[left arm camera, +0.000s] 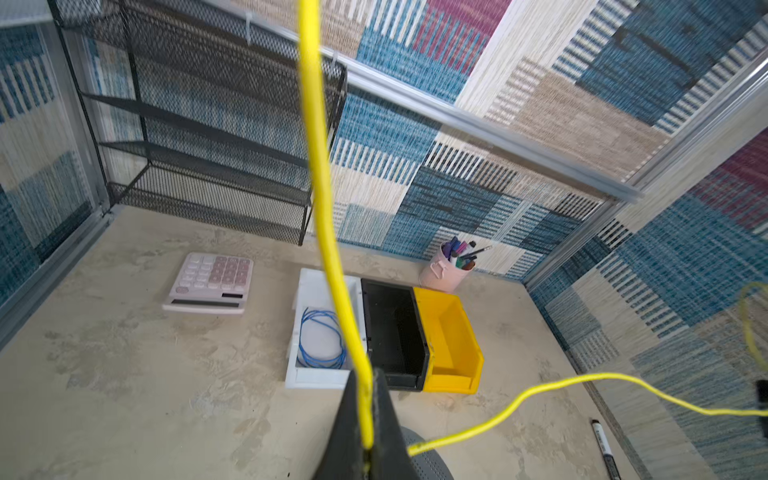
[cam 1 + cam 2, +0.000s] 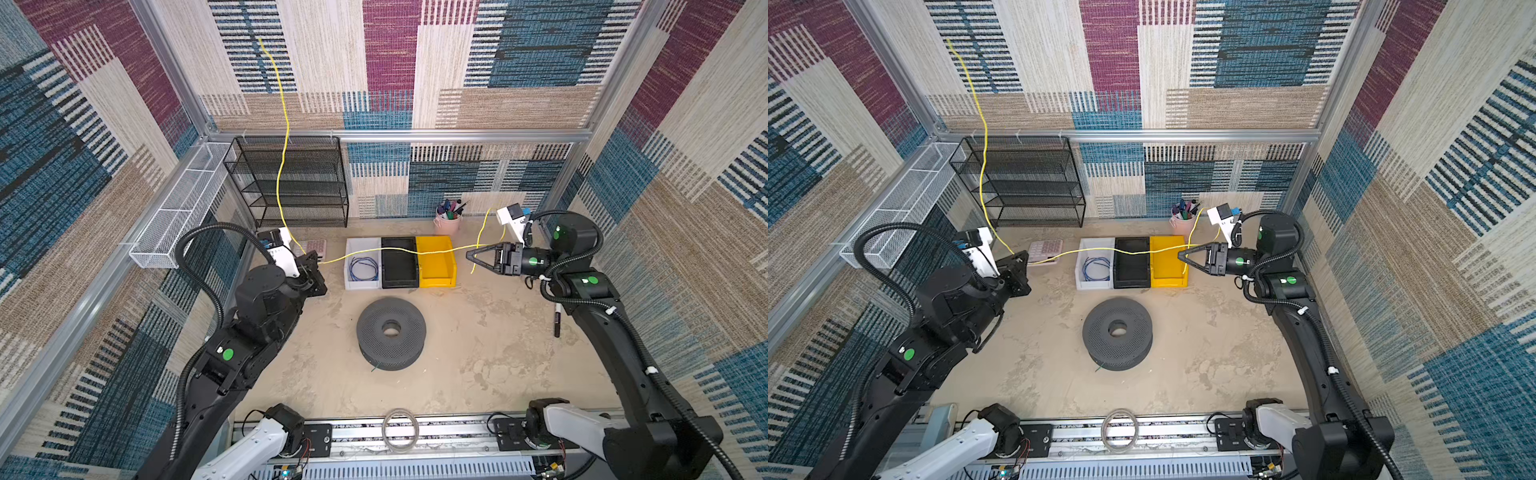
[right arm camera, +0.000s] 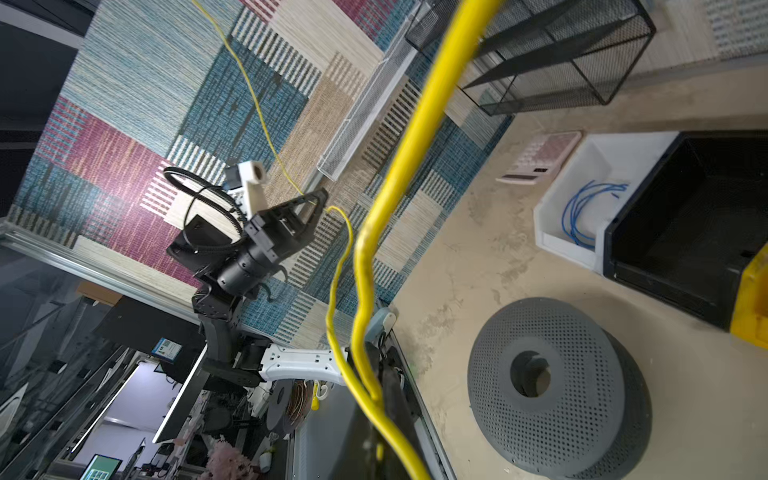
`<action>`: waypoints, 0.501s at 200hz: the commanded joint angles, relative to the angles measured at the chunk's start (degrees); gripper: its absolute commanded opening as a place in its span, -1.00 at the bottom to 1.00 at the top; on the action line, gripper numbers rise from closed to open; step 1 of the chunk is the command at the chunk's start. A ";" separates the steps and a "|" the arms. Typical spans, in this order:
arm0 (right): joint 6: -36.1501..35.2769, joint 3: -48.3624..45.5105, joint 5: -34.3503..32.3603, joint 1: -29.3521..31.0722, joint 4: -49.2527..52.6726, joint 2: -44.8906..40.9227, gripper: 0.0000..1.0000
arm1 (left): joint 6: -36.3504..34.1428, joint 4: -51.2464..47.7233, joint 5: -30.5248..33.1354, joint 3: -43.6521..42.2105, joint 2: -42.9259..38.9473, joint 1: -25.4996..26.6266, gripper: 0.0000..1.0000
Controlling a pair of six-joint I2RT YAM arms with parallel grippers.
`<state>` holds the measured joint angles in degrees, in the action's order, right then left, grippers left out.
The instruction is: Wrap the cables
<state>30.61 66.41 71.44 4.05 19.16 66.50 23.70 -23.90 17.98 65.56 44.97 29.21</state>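
Observation:
A thin yellow cable (image 2: 395, 249) (image 2: 1129, 252) runs slack in the air between my two grippers, above the row of bins. My left gripper (image 2: 318, 260) (image 2: 1025, 261) (image 1: 365, 376) is shut on it. From there the free end (image 2: 284, 124) climbs up in front of the back wall. My right gripper (image 2: 470, 254) (image 2: 1180, 255) (image 3: 372, 397) is shut on the same cable (image 3: 415, 145), and a short loop (image 2: 478, 239) curls beside its fingers. The blue cable (image 2: 364, 269) (image 2: 1096, 268) (image 1: 322, 343) (image 3: 582, 216) lies coiled in the white bin (image 2: 362, 243).
A black bin (image 2: 400, 284) and a yellow bin (image 2: 436, 283) stand next to the white one. A grey perforated spool (image 2: 390, 332) sits mid-table. At the back are a black mesh shelf (image 2: 291, 183), a calculator (image 1: 210, 282) and a pink pen cup (image 2: 448, 224). A marker (image 2: 557, 320) lies right.

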 commanded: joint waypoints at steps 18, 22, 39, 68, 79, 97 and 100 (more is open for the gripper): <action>3.61 -9.75 7.64 -0.02 -11.20 -1.92 -1.00 | -12.12 14.45 -6.19 -1.00 -3.07 -0.12 -1.00; 3.19 -10.10 6.44 -0.09 -10.59 -2.15 -1.00 | -12.74 14.86 -7.54 -0.56 -2.66 -0.12 -1.00; -11.86 -4.76 -7.21 -0.02 7.47 -0.28 -1.00 | -13.41 13.67 -12.25 2.29 -0.76 -0.12 -1.00; -16.73 -7.34 -20.63 -0.01 6.76 -4.37 -1.00 | -8.47 11.71 -14.14 6.25 0.63 -0.12 -1.00; -15.72 -9.25 -22.34 -0.01 3.47 -6.82 -1.00 | -6.50 10.92 -14.90 7.49 1.13 -0.12 -1.00; -15.06 -11.57 -22.69 -0.02 -0.54 -9.84 -1.00 | -4.46 10.41 -18.30 8.09 2.09 -0.12 -1.00; -14.96 -11.93 -21.63 -0.01 -1.18 -10.13 -1.00 | -4.32 10.25 -18.87 8.14 2.36 -0.12 -1.00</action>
<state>16.56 56.45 55.00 4.05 23.68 58.96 14.92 -14.37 3.55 72.73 46.28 29.15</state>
